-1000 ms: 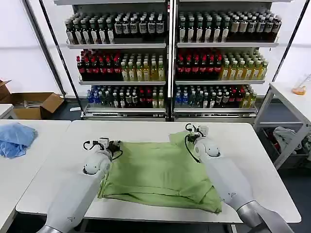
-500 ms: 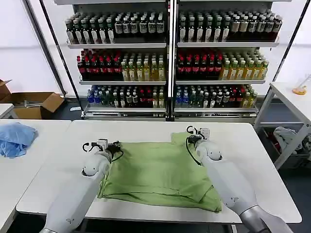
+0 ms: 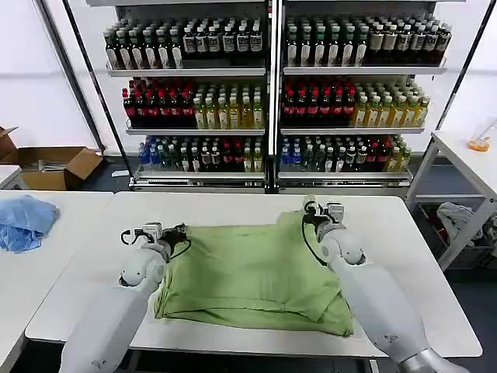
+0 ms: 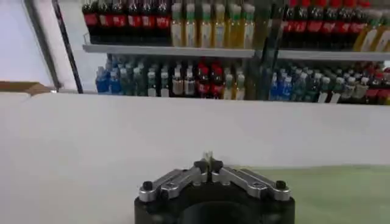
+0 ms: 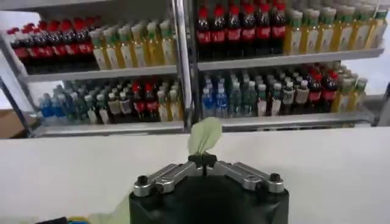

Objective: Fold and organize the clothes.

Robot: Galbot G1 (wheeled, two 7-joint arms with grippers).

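Pinching the polo shirt's [image 3: 252, 276] far corners, left gripper [image 3: 180, 231] and right gripper [image 3: 309, 217] each clamp cloth (a green tip pokes past the right's closed fingers) to hold that edge taut. Shirt lies mid-worktop [image 3: 411, 256], folded, stopping short of the near edge.

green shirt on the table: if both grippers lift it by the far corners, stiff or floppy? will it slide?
Likely floppy: the green shirt lies flat with soft folds, and a limp flap sticks up from the right gripper. Probably light; thin fabric, pinched by the left gripper at one corner. It may drag rather than slide freely across the white table.
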